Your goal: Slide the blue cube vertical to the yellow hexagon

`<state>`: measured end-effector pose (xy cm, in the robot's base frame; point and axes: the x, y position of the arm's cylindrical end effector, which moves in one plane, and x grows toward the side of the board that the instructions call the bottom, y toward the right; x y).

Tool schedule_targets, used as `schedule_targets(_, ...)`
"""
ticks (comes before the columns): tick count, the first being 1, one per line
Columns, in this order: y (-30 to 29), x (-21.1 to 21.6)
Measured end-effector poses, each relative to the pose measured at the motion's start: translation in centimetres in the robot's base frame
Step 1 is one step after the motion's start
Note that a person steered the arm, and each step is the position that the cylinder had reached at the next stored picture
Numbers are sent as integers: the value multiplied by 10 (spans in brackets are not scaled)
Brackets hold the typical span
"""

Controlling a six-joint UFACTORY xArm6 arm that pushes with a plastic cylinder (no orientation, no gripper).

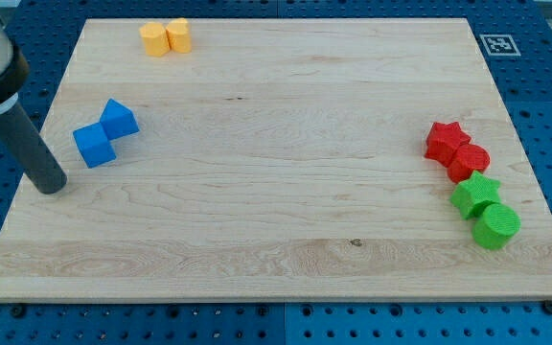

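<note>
A blue cube [94, 146] lies at the view's left on the wooden board [276, 192], touching a second blue block [119, 118] just up and to its right. A yellow hexagon [154, 39] sits near the view's top left, touching a second yellow block [178, 34] on its right. My tip [52, 185] rests on the board down and to the left of the blue cube, a short gap away from it.
At the view's right stand a red star [445, 140], a red cylinder [470, 161], a green star [475, 195] and a green cylinder [494, 226], in a touching chain. A marker tag [498, 44] lies off the board's top right corner.
</note>
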<state>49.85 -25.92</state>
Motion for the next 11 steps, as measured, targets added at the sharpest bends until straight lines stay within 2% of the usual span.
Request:
schedule_targets(5, -2, -13)
schedule_targets(6, 15, -36)
schedule_targets(7, 15, -36)
schedule_targets(11, 79, -37)
